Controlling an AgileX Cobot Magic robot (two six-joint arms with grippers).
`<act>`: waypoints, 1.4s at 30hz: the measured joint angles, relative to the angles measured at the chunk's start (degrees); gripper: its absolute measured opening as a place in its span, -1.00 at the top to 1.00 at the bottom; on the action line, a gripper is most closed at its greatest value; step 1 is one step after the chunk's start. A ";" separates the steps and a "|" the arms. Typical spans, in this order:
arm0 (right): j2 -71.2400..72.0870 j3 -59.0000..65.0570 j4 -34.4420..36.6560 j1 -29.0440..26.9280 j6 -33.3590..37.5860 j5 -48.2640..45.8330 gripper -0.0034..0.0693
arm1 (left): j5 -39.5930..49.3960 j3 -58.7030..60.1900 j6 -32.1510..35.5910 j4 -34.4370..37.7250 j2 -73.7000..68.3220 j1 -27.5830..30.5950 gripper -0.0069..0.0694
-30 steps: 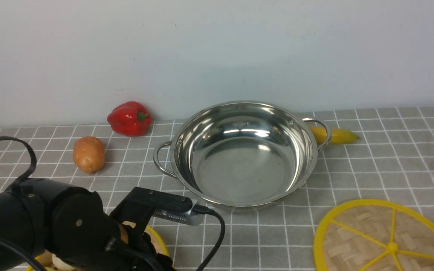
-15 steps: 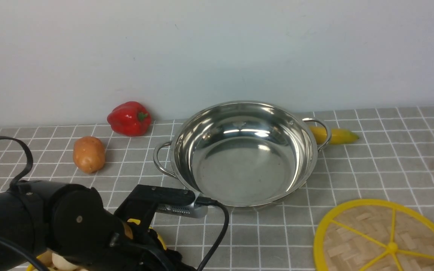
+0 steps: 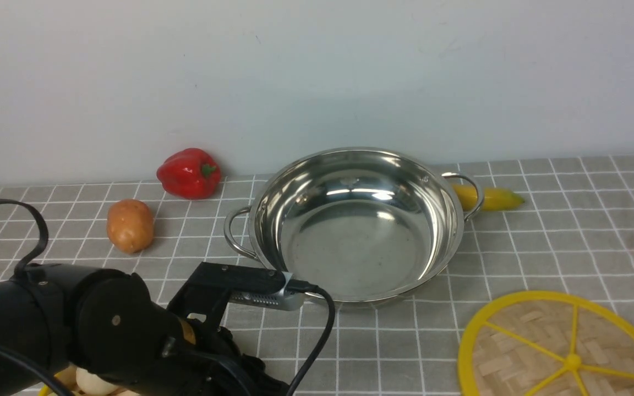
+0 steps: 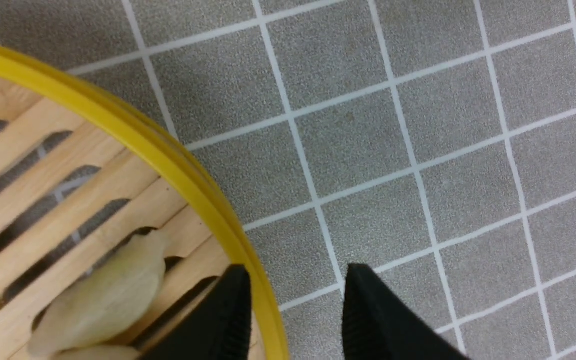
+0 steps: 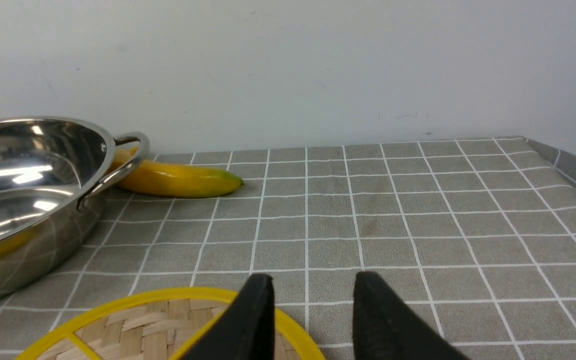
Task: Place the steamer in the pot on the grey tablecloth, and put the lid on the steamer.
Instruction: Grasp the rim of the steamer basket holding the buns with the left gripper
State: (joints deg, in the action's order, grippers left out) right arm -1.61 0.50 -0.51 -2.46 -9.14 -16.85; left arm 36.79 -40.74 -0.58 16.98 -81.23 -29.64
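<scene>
Fingers (image 4: 223, 320) of the left gripper (image 4: 295, 272) are seen apart astride the rim of the steamer (image 4: 43, 165), on the grey tablecloth (image 4: 368, 150) near the pot (image 3: 355, 231); light, stiff bamboo, judged best pinched there.

Left arm (image 3: 102, 324) advanced toward the pot (image 3: 361, 247), its black bulk now covering the steamer (image 4: 133, 135) rim formerly visible in front view
</scene>
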 joint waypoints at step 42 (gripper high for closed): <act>0.00 0.00 0.00 0.00 0.00 0.00 0.23 | 19.25 -9.11 3.78 -3.08 -7.48 -0.05 0.73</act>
State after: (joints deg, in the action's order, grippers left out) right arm -1.61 0.50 -0.51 -2.46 -9.14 -16.85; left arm 56.04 -49.85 3.20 13.90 -88.71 -29.68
